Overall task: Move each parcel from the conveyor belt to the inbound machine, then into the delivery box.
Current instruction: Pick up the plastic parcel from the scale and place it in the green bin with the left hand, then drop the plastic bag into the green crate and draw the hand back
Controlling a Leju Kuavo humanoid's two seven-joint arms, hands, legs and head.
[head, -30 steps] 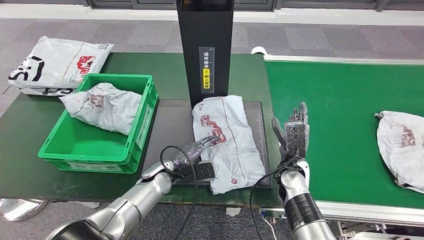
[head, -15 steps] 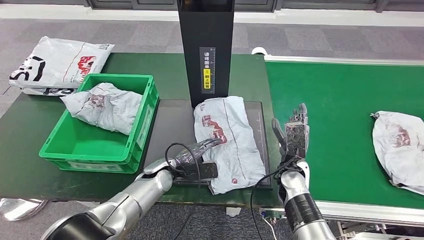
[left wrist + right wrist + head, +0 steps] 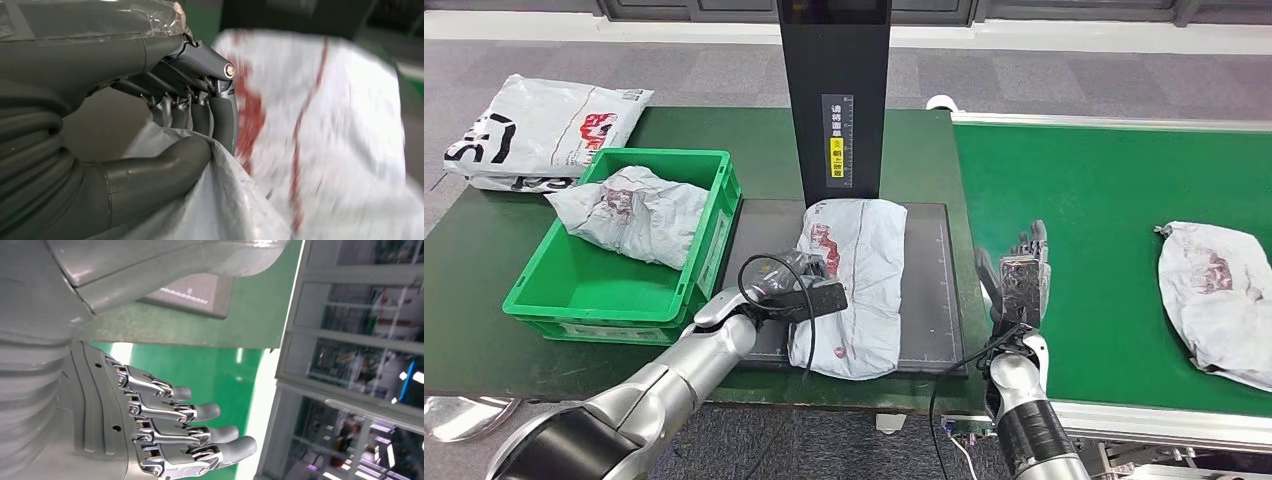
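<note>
— So where is the parcel (image 3: pixel 849 285) being handled?
— Flat on the dark scanning plate (image 3: pixel 929 290) of the inbound machine (image 3: pixel 836 95), at the foot of its black column. The left hand (image 3: pixel 809 298) has the parcel's edge at about 8 o'clock; in the left wrist view its thumb and fingers (image 3: pixel 220 117) pinch a fold of the grey plastic.
— And the right hand (image 3: pixel 1021 282)?
— Raised at 3 o'clock of the plate, over the near edge of the green conveyor belt (image 3: pixel 1114 190), fingers straight and apart, holding nothing.
— Other parcels?
— One more (image 3: pixel 1219 300) lies on the belt, far out at 3 o'clock. A crumpled one (image 3: pixel 634 212) sits in the green delivery box (image 3: pixel 574 300) at 9 o'clock of the plate, and a larger white bag (image 3: pixel 534 130) lies on the bench (image 3: pixel 484 270) beyond the box, at 11 o'clock.
</note>
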